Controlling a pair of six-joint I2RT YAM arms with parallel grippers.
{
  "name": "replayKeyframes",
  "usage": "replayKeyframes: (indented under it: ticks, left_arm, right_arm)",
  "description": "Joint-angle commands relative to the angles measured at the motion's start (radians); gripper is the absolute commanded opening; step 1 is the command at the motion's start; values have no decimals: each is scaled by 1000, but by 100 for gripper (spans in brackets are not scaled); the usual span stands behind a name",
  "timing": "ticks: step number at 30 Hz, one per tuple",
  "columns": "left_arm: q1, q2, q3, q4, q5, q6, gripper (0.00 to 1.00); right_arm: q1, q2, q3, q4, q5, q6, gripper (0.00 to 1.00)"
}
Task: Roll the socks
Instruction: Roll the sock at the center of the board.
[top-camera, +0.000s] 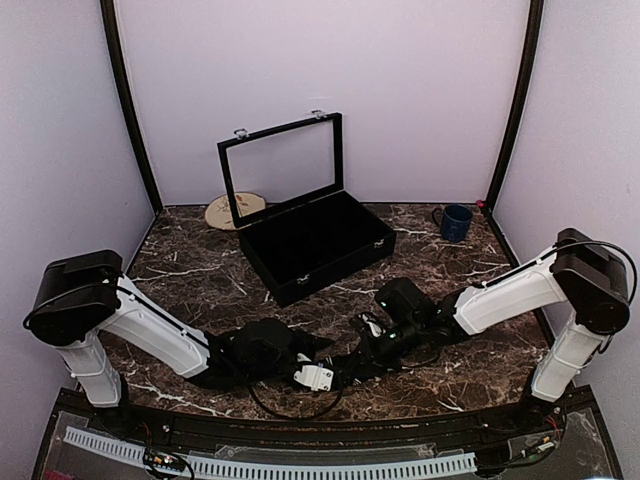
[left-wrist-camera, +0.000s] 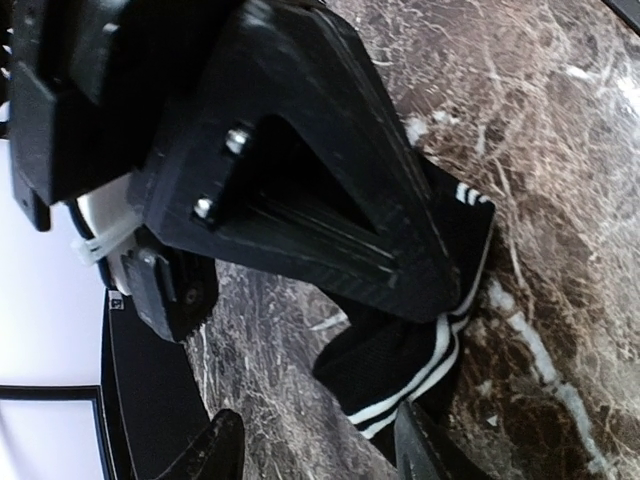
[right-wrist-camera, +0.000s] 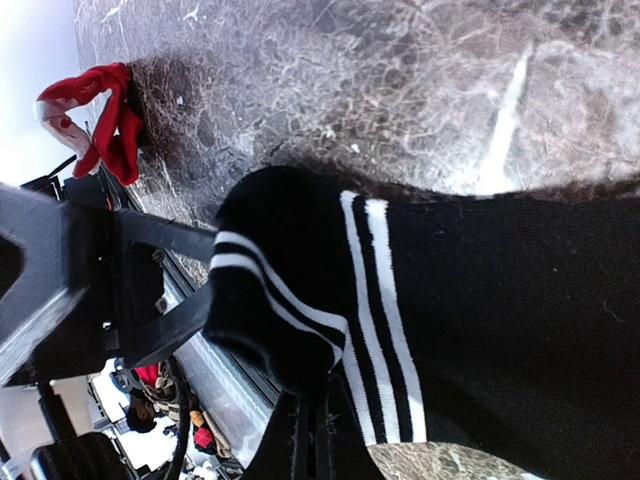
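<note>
The socks under my grippers are black with white stripes, not red. A black sock (right-wrist-camera: 480, 300) lies flat on the marble, its striped cuff folded back. My right gripper (right-wrist-camera: 322, 440) is shut on that folded cuff (right-wrist-camera: 270, 290). In the left wrist view the same sock (left-wrist-camera: 400, 355) reaches between my left gripper's (left-wrist-camera: 320, 455) fingertips, which stand apart, the striped edge next to the right fingertip (left-wrist-camera: 430, 450). The right gripper (left-wrist-camera: 330, 200) looms just above it. From the top camera both grippers meet low at the table's front middle (top-camera: 340, 355). A bright-red fabric piece (right-wrist-camera: 105, 125) lies far off.
An open black case (top-camera: 310, 245) with its lid raised stands at the centre back. A blue mug (top-camera: 455, 222) is at the back right and a round wooden disc (top-camera: 235, 211) at the back left. The table's front rail (top-camera: 270, 465) runs just in front of the grippers.
</note>
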Motion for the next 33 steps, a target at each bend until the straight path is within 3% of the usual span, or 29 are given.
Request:
replayKeyframes:
  ticks: [1, 5, 14, 28, 33]
  left_arm:
    - [-6, -10, 13, -78, 23, -20, 54]
    - [-6, -45, 1, -156, 82, -45, 58]
    - [-8, -10, 24, -127, 44, -5, 62]
    - [-7, 42, 73, -114, 65, 16, 61]
    - [-7, 60, 97, -137, 73, 15, 57]
  right_arm:
    - [-13, -7, -9, -1, -18, 0, 0]
    - [-21, -8, -9, -3, -24, -5, 0]
    - [-23, 6, 8, -16, -43, -19, 0]
    - [-23, 14, 17, -26, -75, -26, 0]
    - [-22, 14, 16, -24, -81, -27, 0]
